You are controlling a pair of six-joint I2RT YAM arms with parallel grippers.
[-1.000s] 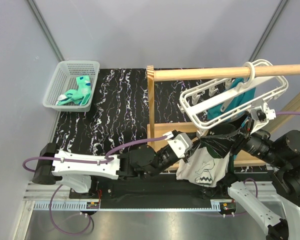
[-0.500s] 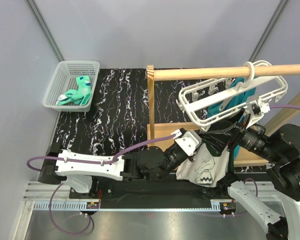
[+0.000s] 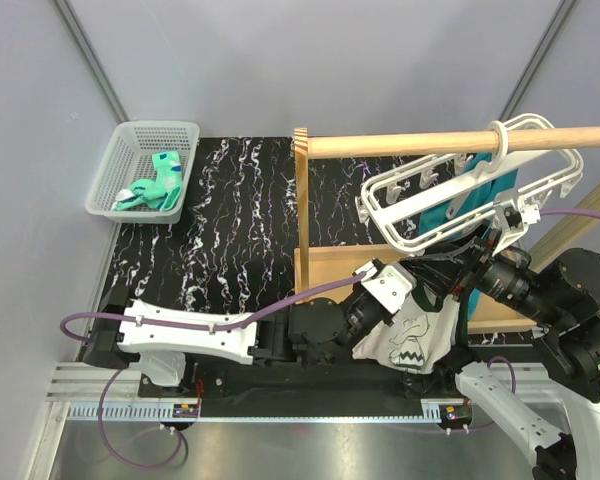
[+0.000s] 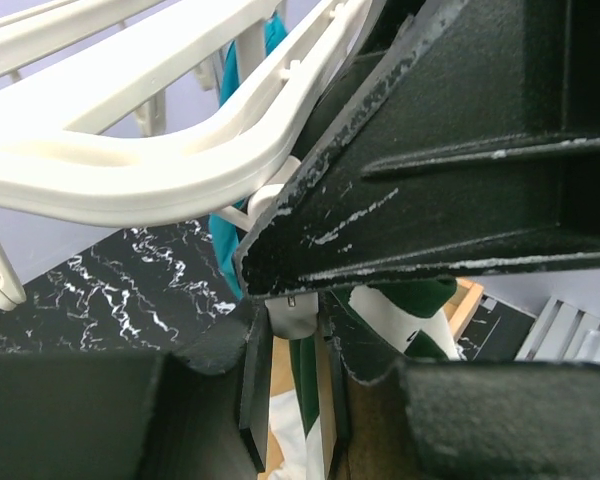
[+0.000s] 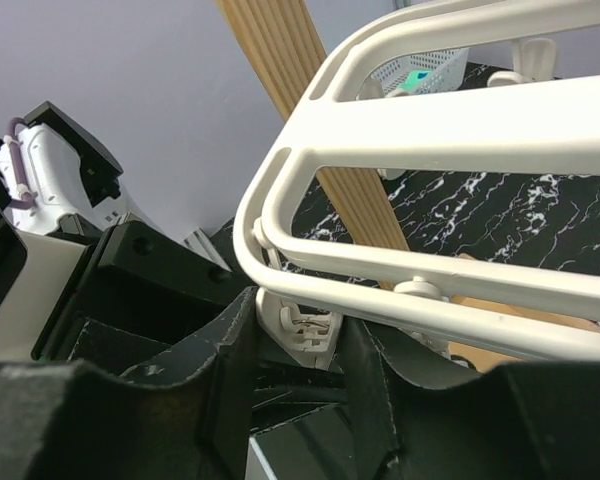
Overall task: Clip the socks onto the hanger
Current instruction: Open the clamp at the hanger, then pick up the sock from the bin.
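Two grippers are at the hanger, and neither has a sock in it.

My left gripper stands narrow, with its pads against either side of a clip under the frame. I judge this to be a grip on that clip. Dark cloth hangs just below it.

My right gripper sits at a middling width around the same clip, under a rounded corner of the frame. I cannot tell whether its pads press that clip or only flank it.

The hanger hangs by its ring from the wooden rod over the right side of the table. Its long side runs roughly along the rod, and the frame is tilted. A teal garment shows through it, and a printed T-shirt hangs beneath.

The socks are not at the hanger. They lie bunched in the white basket at the far left corner of the table. That is well apart from both grippers, to their left and further back. They are too crumpled for me to tell which way their long axis runs.

The left arm is bolted on the basket's side, though it currently reaches across to the right. I judge it the nearer arm for the fetch. It would need to let go of its clip and cross the whole width of the table. The right gripper could stay at the frame.
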